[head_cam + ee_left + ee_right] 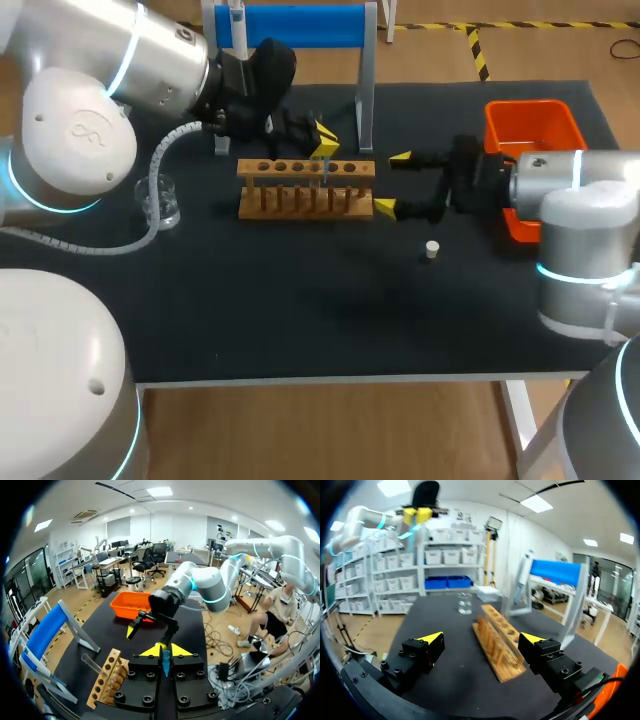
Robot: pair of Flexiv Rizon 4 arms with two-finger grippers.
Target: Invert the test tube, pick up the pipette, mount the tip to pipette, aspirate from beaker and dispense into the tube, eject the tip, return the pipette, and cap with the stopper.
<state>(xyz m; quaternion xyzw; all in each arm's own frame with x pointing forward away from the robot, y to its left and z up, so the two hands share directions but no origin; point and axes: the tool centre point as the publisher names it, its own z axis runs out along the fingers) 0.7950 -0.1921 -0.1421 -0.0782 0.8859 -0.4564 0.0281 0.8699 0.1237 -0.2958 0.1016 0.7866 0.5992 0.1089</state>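
Left gripper [165, 651] jaws gripped blue pipette tip, tube in rack [305, 190]; right gripper [393, 183] jaws wide, empty; pipette [237, 22] untouched, stopper [432, 250] on surface [300, 310].

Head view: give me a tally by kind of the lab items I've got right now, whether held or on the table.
Test tube: 1
Wooden rack: 1
Beaker: 1
Stopper: 1
Pipette: 1
Pipette tip: 1
Blue stand: 1
Orange bin: 1
Total: 8
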